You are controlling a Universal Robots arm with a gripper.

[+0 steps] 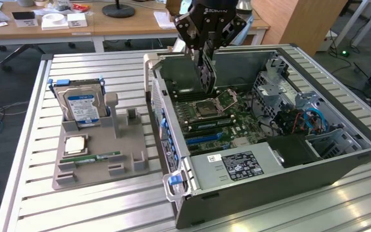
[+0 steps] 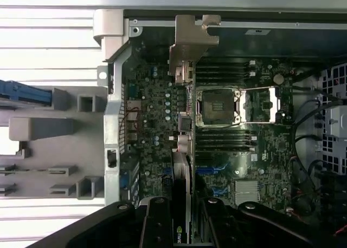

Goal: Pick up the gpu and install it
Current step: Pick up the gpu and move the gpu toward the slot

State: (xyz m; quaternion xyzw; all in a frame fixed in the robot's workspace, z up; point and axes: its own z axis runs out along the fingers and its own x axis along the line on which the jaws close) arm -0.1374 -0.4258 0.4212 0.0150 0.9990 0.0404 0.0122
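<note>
Slatted table [image 1: 108, 203]; gpu [image 1: 206, 79] edge-on in claw [image 1: 205, 57]

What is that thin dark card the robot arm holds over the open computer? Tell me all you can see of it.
It is a thin, flat, dark graphics card with a black face, a silver metal end bracket and a small logo near the grip. The black gripper has its jaws shut on its upper edge, so it hangs upright on edge inside the open grey computer case above the green motherboard. Whether it touches the board cannot be told.
</note>
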